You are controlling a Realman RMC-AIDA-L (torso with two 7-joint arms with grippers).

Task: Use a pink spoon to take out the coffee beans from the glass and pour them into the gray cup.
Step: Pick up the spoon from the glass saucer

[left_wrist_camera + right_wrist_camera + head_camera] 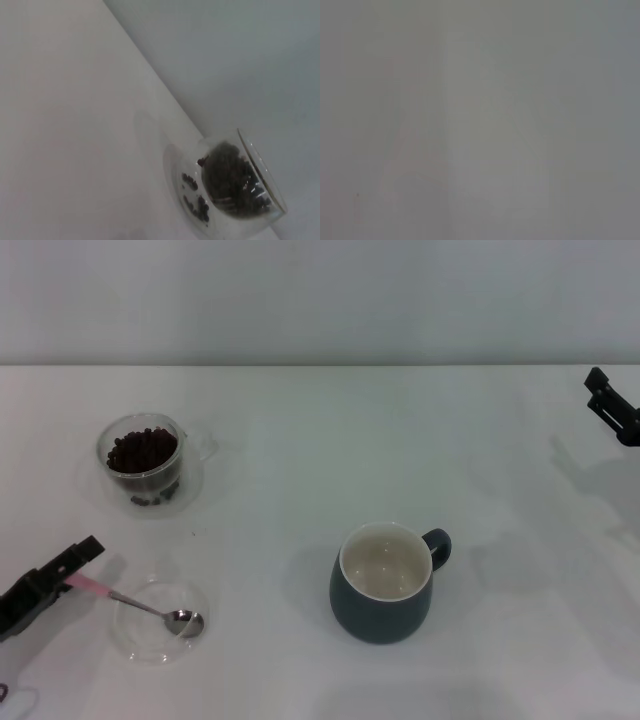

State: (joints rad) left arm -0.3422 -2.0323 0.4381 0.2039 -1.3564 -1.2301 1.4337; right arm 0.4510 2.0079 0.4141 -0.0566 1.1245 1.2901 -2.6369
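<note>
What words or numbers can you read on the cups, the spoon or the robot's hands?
None: no words, numbers or signs show anywhere.
The gray cup: plain.
The glass of coffee beans: no label.
The pink spoon and its clear dish: nothing printed.
The left gripper and right gripper: no markings visible.

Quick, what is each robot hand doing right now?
Left gripper: at the pink spoon handle; grip cannot be told.
Right gripper: parked at far right, empty; open or closed cannot be told.
</note>
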